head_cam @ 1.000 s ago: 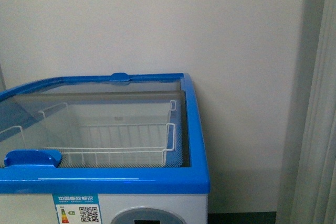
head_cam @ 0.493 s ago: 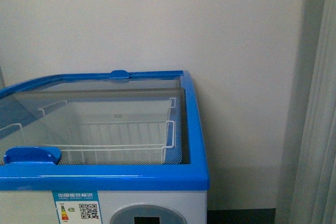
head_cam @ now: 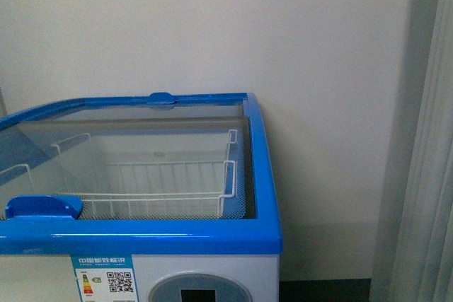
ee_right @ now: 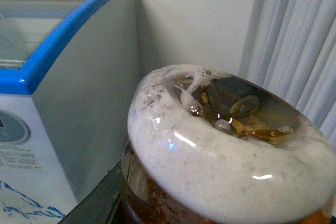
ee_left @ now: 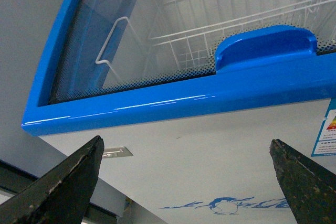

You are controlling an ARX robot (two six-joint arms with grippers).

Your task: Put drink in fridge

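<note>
**Q:** Where is the drink found?

**A:** The drink (ee_right: pixel 226 145) is shown very close in the right wrist view. A clear plastic end, white foam and amber liquid fill much of the frame. It is carried off the right-hand side of the fridge (head_cam: pixel 269 196), lower than the blue rim, with a pale curtain (ee_right: pixel 294 51) behind it. It is not shown in the front view.

**Q:** What could go wrong from here?

**A:** The glass sliding lid (head_cam: pixel 141 139) appears to be drawn across the opening, with its blue handle (ee_left: pixel 268 45) at the front edge. If the lid is not slid back first, the bottle would likely be knocked against the glass. The rim could be clipped if the bottle is not raised high enough. The white wire basket (head_cam: pixel 163 189) inside could catch the bottle on the way down. The foam suggests shaken contents, and a slipping hold is judged possible.

**Q:** How are the fingers set?

**A:** The left fingers (ee_left: pixel 63 182) are spread wide with nothing between them. They are pointed at the fridge's white front wall near the handle and, as far as can be told, are not touching it. Of the right fingers (ee_right: pixel 100 200), only one dark edge is shown, pressed against the bottle's side. The bottle is judged to be gripped between them, though the far finger is hidden.
</note>
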